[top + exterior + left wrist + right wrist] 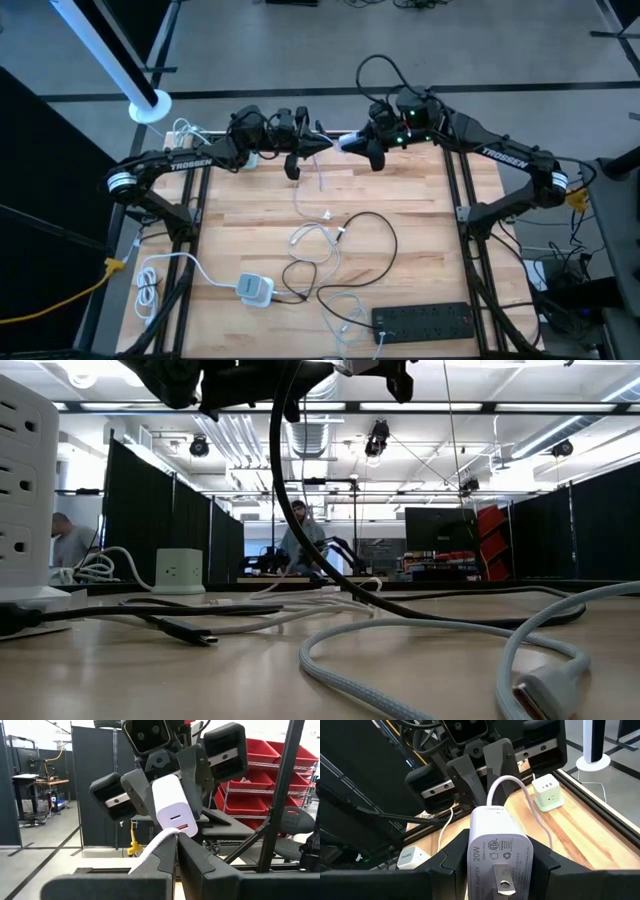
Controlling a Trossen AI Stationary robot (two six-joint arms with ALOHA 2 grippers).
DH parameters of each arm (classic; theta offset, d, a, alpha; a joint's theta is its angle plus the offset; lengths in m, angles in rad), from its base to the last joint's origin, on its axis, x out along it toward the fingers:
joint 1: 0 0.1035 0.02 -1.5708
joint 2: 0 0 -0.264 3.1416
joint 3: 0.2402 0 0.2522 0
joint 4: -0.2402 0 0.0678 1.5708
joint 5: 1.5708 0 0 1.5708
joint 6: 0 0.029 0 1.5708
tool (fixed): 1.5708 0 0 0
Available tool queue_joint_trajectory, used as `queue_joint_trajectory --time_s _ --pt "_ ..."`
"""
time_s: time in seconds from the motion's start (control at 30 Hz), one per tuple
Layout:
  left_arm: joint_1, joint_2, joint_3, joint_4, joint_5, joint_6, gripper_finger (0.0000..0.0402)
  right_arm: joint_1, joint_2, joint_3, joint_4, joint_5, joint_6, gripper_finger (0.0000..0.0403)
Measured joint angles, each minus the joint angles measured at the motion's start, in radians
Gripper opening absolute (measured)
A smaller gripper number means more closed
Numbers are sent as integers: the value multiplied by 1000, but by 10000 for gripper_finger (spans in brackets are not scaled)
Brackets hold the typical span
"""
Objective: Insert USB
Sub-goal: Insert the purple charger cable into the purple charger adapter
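White plastic fills your right wrist view: the wall charger (499, 851) sits clamped between the right gripper (492, 862) jaws, prongs toward the camera. A white USB cable (506, 784) loops up from the charger's far end to the left gripper (480, 762) facing it.

From the left wrist camera you see the other side (the charger's port face). The left gripper (176, 851) has its jaws closed on the braided cable's plug end (159, 844), whose tip sits right at the charger's (172, 806) lower port; you cannot tell whether it is seated.

Overhead, both arms meet above the far edge of the wooden worktop (400, 200). The left gripper (318, 146) and right gripper (358, 143) are nearly touching, with the charger (348, 141) between them and the cable (305, 195) hanging down to the boards.

Loose on the worktop lie a tangle of white and black cables (325, 255), a grey adapter (255, 289) near the front, a black power strip (424, 320) at the front right, and a pale green cube outlet (547, 793) at the far left corner.

Beyond the worktop, a person (300, 540) sits among black curtains.
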Motion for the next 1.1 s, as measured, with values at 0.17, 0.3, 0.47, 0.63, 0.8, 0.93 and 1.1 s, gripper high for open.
queue_joint_trajectory --time_s 0.17,0.3,0.47,0.63,0.8,0.93,1.1 --pt "-2 0 0 -1 0 5 0 1 13 0 2 3 -3 114" --pt "-2 0 0 -1 0 0 0 2 19 0 4 0 -10 114" --pt "-2 0 0 -1 -20 -5 0 2 20 0 4 -1 -37 114" --pt "-3 0 0 0 -54 -14 9 2 20 0 3 -1 -57 114" --pt "-6 0 0 0 -55 -18 45 2 20 0 2 -1 -79 114" --pt "-13 0 0 1 -56 -16 82 2 20 0 3 -4 -92 114" --pt "-25 0 0 5 -82 -10 113 1 20 0 2 -5 -102 114"
